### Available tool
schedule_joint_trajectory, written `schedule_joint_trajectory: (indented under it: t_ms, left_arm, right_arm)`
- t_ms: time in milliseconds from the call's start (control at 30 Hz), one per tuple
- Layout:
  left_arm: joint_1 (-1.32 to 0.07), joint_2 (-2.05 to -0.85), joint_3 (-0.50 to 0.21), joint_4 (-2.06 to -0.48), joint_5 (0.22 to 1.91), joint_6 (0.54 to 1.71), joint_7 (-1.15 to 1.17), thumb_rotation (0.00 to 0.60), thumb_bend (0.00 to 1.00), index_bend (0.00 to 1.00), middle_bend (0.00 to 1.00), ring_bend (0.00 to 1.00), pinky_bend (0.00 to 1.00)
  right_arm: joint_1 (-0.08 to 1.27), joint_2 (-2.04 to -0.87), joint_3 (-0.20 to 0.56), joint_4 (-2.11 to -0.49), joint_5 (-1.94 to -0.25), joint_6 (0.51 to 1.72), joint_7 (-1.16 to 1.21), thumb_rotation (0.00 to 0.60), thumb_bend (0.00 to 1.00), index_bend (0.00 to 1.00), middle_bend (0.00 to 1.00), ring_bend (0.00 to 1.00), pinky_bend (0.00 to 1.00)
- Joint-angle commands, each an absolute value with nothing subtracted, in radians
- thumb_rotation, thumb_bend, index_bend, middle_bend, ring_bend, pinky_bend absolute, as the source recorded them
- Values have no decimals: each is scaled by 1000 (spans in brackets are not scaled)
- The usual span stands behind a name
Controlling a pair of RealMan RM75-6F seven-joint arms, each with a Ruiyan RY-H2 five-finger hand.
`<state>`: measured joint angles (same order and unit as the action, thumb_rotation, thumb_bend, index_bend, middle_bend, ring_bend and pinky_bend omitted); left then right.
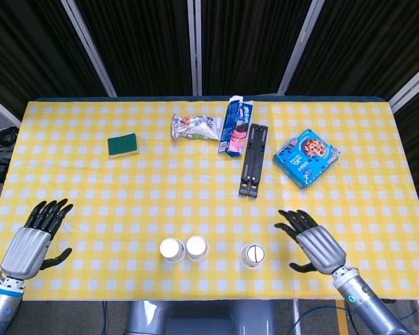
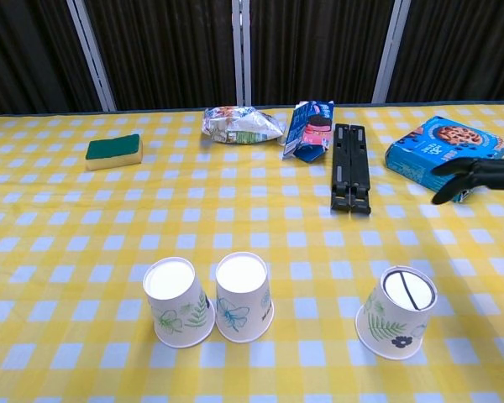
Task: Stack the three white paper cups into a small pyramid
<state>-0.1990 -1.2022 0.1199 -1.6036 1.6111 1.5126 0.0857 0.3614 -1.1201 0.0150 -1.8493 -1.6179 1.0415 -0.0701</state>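
Three white paper cups stand upside down near the table's front edge. Two of them touch side by side: the left cup (image 1: 172, 250) (image 2: 177, 301) and the middle cup (image 1: 197, 248) (image 2: 243, 296). The third cup (image 1: 252, 255) (image 2: 398, 312) stands apart to the right, a dark line across its base. My right hand (image 1: 311, 246) (image 2: 479, 177) is open, just right of the third cup, fingers spread and not touching it. My left hand (image 1: 33, 237) is open at the table's front left corner, far from the cups, and shows only in the head view.
Further back lie a green sponge (image 1: 123, 145) (image 2: 114, 151), a snack bag (image 1: 195, 127) (image 2: 242, 124), a blue-and-pink packet (image 1: 235, 127) (image 2: 310, 128), a black folded stand (image 1: 253, 159) (image 2: 350, 167) and a blue cookie box (image 1: 306, 158) (image 2: 445, 154). The yellow checked cloth (image 1: 91, 188) covers the table.
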Motion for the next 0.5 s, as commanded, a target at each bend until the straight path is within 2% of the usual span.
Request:
schedule_joint_trajectory:
  t_ms: [33,500]
  left_arm:
    - [-198,-1203,114,-1597,1604,1503,87,600,244,0,0,0,0]
    - [-190,-1204,95,-1597,1612,1485,89,600,245,0,0,0,0]
  right_arm:
    - [393,-1150,14,-1888,-1602,994,-112,600,54,211,0,0,0]
    - [452,-1243,45,-1898,-1455,922,-227,600,60,241,0,0,0]
